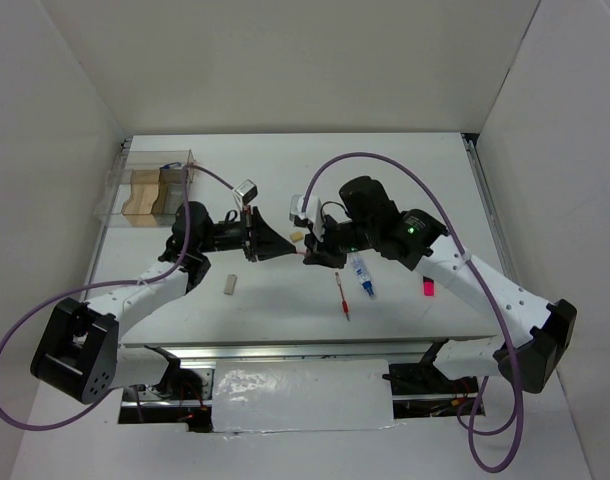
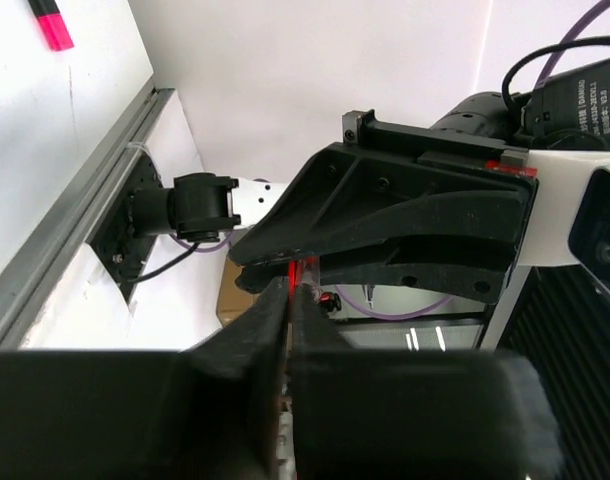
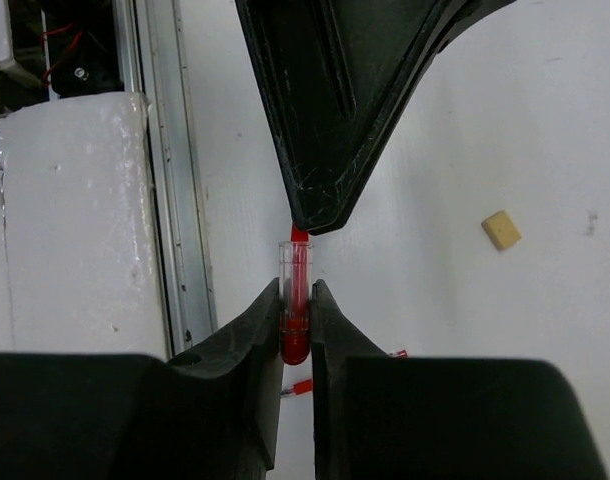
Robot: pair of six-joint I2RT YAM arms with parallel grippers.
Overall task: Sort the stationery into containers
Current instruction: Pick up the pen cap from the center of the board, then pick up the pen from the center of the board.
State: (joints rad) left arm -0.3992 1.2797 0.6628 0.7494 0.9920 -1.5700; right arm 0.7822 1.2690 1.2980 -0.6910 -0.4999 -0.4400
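Note:
My two grippers meet tip to tip above the table's middle. My right gripper (image 1: pixel 308 256) (image 3: pixel 296 292) is shut on a small clear cap with a red end (image 3: pixel 296 300). A thin red stick (image 3: pixel 299 236) runs from it into my left gripper (image 1: pixel 283 247) (image 2: pixel 288 292), which is shut on it. On the table lie a thin red pen (image 1: pixel 342 297), a clear blue-capped tube (image 1: pixel 363 277), a pink-black marker (image 1: pixel 428 288), a tan eraser block (image 1: pixel 297 237) (image 3: pixel 500 230) and a greyish block (image 1: pixel 231 284). The clear compartment box (image 1: pixel 125 200) stands at the far left.
Tan and brown blocks (image 1: pixel 155 192) sit inside the box. The metal rail along the table's near edge (image 3: pixel 170 200) lies well away from my right gripper. The pink marker also shows in the left wrist view (image 2: pixel 50 25).

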